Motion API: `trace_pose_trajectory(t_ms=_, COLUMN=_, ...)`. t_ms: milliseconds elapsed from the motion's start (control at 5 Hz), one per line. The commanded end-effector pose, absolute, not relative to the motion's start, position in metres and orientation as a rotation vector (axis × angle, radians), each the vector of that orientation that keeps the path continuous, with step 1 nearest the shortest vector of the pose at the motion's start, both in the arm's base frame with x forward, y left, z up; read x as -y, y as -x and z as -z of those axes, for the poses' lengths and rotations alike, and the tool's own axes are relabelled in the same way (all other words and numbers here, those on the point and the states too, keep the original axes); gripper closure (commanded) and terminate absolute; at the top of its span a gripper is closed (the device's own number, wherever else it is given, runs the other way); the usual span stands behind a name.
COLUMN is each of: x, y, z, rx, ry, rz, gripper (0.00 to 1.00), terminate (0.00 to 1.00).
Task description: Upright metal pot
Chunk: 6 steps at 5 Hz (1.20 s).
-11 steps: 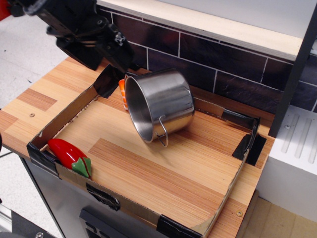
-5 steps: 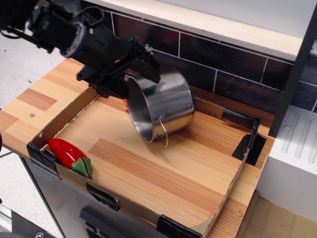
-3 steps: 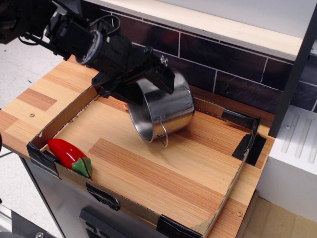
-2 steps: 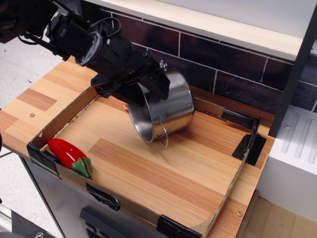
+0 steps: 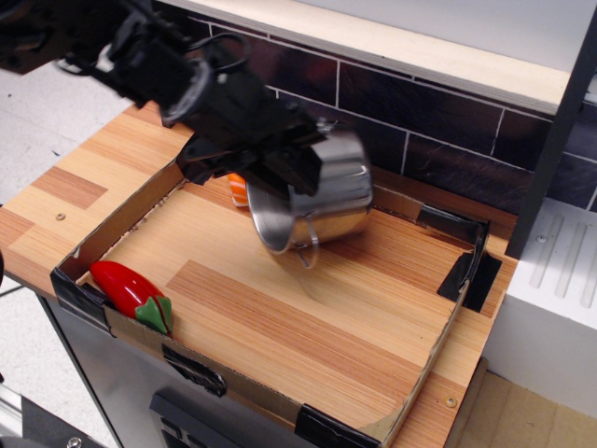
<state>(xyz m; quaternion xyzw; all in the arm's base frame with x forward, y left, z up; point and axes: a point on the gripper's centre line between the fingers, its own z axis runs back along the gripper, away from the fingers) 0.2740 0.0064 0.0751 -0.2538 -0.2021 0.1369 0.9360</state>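
The pot [image 5: 328,201] is showing as a shiny steel cylinder, blurred in this frame. It is tilting, its open mouth facing down and to the left, its closed base pointing up and to the right. A thin wire loop handle is hanging from the lower rim, near the front. The upper left part of the rim is lying hidden. Whether its lower edge is touching the wood beneath cannot be told.
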Motion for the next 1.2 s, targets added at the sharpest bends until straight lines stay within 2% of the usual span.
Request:
trace_pose_trajectory(t_ms=0, x=-0.010, y=-0.277, z=-0.093, rx=0.371, ry=0.325, rz=-0.166, gripper=1.00, terminate=0.00)
trace_pose_trajectory(t_ms=200, x=-0.007, y=-0.267, z=-0.096, rx=0.310, ry=0.273, rz=-0.136, gripper=1.00, terminate=0.00)
trace_pose_trajectory(t_ms=400, x=-0.002, y=-0.257, z=-0.101, rx=0.254, ry=0.296, rz=-0.120, gripper=1.00, terminate=0.00)
trace_pose_trajectory(t_ms=600, x=0.006, y=-0.247, z=-0.100, rx=0.167, ry=0.287, rz=-0.115, gripper=1.00, terminate=0.00)
trace_pose_trajectory(t_ms=1000, x=0.027, y=-0.244, z=-0.091, rx=-0.017, ry=0.213, rz=-0.209, gripper=1.00, terminate=0.00)
